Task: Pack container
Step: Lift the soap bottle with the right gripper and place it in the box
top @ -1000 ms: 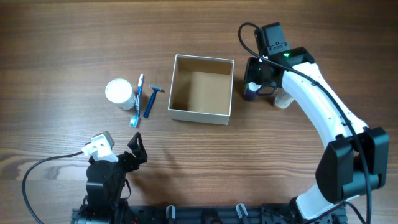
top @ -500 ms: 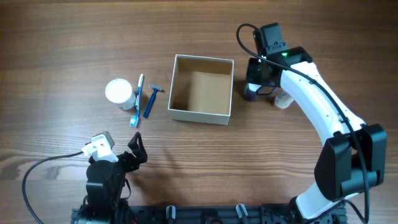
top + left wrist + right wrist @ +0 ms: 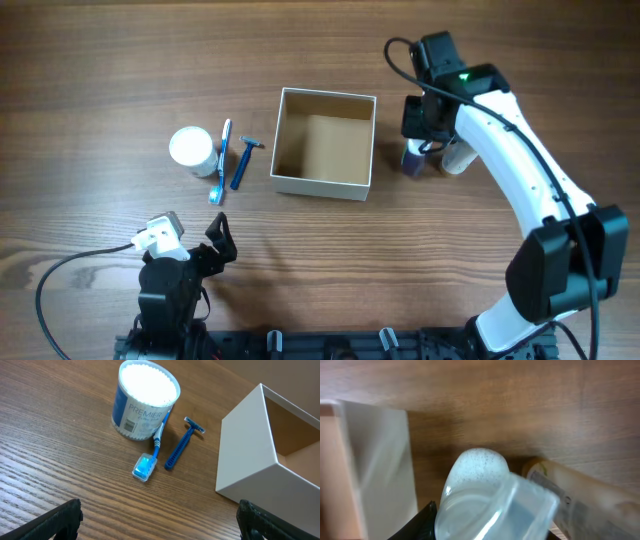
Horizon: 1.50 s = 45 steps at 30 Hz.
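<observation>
Jar point(image 3: 192, 150), toothbrush point(image 3: 220, 162) and razor point(image 3: 243, 160) are lying left of centre, and my left pincer point(image 3: 218, 238) is hanging spread wide by the front edge. The box point(image 3: 322, 187) is sitting mid-bench, open side up. Just right of it, my right pincer point(image 3: 418, 148) is clenching a dark purple bottle point(image 3: 485, 495), with a tube point(image 3: 455, 160) lying beside.

White right arm point(image 3: 512, 165) (green light), black left arm point(image 3: 170, 290), cables point(image 3: 70, 268)

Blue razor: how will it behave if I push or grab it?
Probably light and stiff: the razor is a thin plastic stick. Lying flat on the table, it may skid rather than lift. Its wide head likely stops rolling.
</observation>
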Motion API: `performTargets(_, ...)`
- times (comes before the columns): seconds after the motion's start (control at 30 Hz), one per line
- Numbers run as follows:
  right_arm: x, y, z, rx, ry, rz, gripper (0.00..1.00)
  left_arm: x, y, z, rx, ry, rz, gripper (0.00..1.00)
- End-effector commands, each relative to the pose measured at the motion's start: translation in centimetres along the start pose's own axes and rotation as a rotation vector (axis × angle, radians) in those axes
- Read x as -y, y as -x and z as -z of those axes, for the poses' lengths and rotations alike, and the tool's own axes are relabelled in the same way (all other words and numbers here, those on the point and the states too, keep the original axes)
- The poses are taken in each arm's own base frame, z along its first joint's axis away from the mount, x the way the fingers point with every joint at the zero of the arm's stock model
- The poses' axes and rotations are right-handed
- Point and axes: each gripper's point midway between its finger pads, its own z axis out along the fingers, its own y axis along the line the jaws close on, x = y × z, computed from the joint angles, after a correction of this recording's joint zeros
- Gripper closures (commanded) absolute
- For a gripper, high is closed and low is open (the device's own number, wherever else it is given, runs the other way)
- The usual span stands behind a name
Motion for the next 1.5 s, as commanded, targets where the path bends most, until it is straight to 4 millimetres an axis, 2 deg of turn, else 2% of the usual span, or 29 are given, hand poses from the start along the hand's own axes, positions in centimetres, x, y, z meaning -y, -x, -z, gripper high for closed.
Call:
performTargets(0.0, -2.1, 2.8, 8.0, 0.199, 0.095, 0.05, 0.66, 0.1, 0.1, 0.0, 0.005, -0.009, 0.006, 0.0)
performTargets(0.17, -5.8, 2.2, 13.4, 0.322, 0.19, 0.158, 0.67, 0.1, 0.1, 0.0, 0.005, -0.009, 0.006, 0.0)
performTargets(0.27, -7.8, 1.5, 14.8, 0.363, 0.224, 0.206, 0.67, 0.1, 0.1, 0.0, 0.005, -0.009, 0.006, 0.0)
performTargets(0.4, -10.8, 0.7, 15.3, 0.383, 0.271, 0.261, 0.7, 0.1, 0.1, 0.0, 0.005, -0.009, 0.006, 0.0)
performTargets(0.5, -12.3, 0.7, 14.4, 0.382, 0.282, 0.281, 0.7, 0.1, 0.1, 0.0, 0.005, -0.009, 0.006, 0.0)
performTargets(0.57, -12.9, 0.9, 13.1, 0.366, 0.274, 0.286, 0.7, 0.1, 0.1, 0.0, 0.005, -0.009, 0.006, 0.0)
performTargets(0.8, -14.8, 1.0, 6.3, 0.265, 0.206, 0.306, 0.7, 0.1, 0.1, 0.0, 0.004, -0.009, 0.006, 0.0)
performTargets(0.9, -14.4, 1.1, 3.2, 0.219, 0.154, 0.27, 0.69, 0.1, 0.1, 0.0, 0.004, -0.009, 0.006, 0.0)
performTargets(1.0, -13.9, 1.4, 1.0, 0.184, 0.134, 0.224, 0.69, 0.1, 0.1, 0.0, 0.004, -0.009, 0.006, 0.0)
performTargets(1.07, -13.6, 1.7, -0.1, 0.162, 0.142, 0.196, 0.69, 0.1, 0.1, 0.0, 0.004, -0.009, 0.006, 0.0)
performTargets(1.17, -13.4, 2.3, -0.3, 0.159, 0.167, 0.177, 0.69, 0.1, 0.1, 0.0, 0.004, -0.009, 0.006, 0.0)
performTargets(1.27, -13.2, 2.8, -0.3, 0.172, 0.168, 0.169, 0.44, 0.1, 0.1, 0.0, 0.004, -0.009, 0.006, 0.0)
performTargets(1.37, -13.1, 3.0, -0.3, 0.178, 0.161, 0.168, 0.33, 0.1, 0.1, 0.0, 0.004, -0.009, 0.006, 0.0)
performTargets(1.47, -13.1, 3.0, -0.1, 0.184, 0.164, 0.173, 0.28, 0.1, 0.1, 0.0, 0.004, -0.009, 0.006, 0.0)
